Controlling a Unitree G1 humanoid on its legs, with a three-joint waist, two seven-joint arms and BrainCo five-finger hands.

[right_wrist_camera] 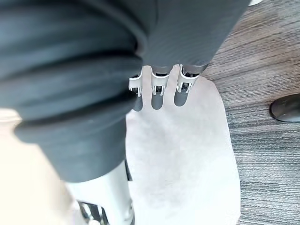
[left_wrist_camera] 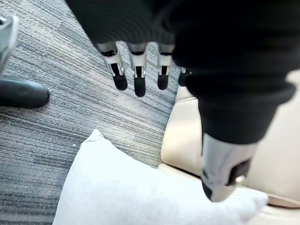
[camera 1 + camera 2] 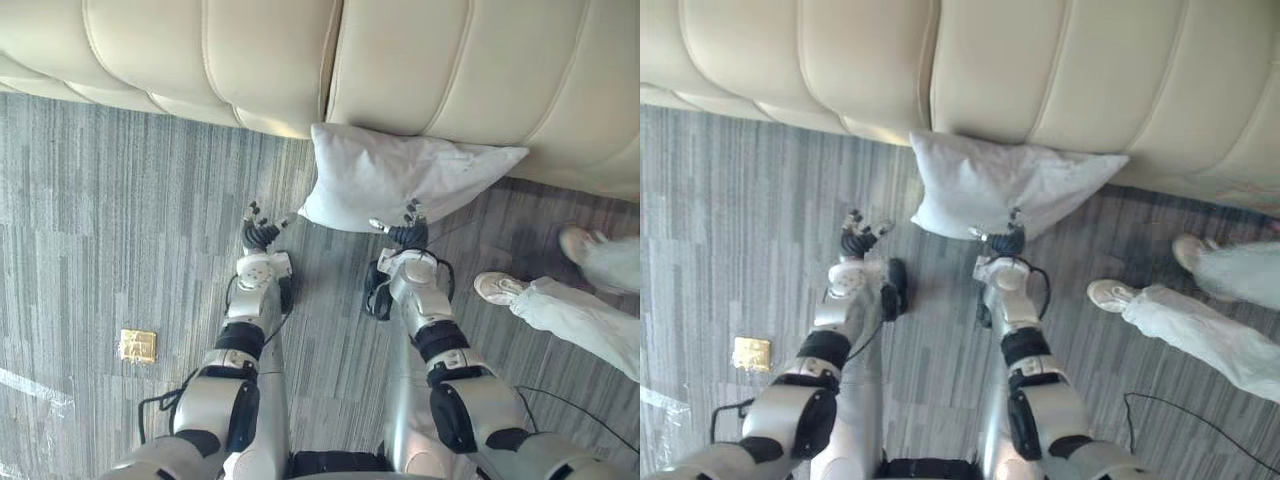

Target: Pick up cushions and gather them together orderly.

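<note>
Lying on the grey carpet (image 3: 110, 200), the white cushion (image 3: 390, 180) leans its top edge against the bottom of the big cream sofa (image 3: 450, 70). One corner of the cushion points out to the robot's right, toward a person's legs.

The left hand (image 3: 262, 235) is over the carpet, just beside the cushion's near left corner. It is not touching the cushion. In the left wrist view its fingers (image 2: 139, 75) hang straight in a row and the thumb (image 2: 225, 168) sticks out apart from them. The hand is spread and holds nothing.

The right hand (image 3: 407, 232) is at the near edge of the cushion. In the right wrist view its fingers (image 1: 159, 93) point straight down over the white cloth, and they are not curled round it. I cannot tell if the tips touch the cloth.

A person stands to the right. One white shoe (image 3: 498, 288) is on the carpet close to the right arm, with a pale trouser leg (image 3: 580, 320) behind it. The other shoe (image 3: 578, 243) is nearer the sofa.

A small yellow square (image 3: 138, 345) lies flat on the carpet, well away on the left.
</note>
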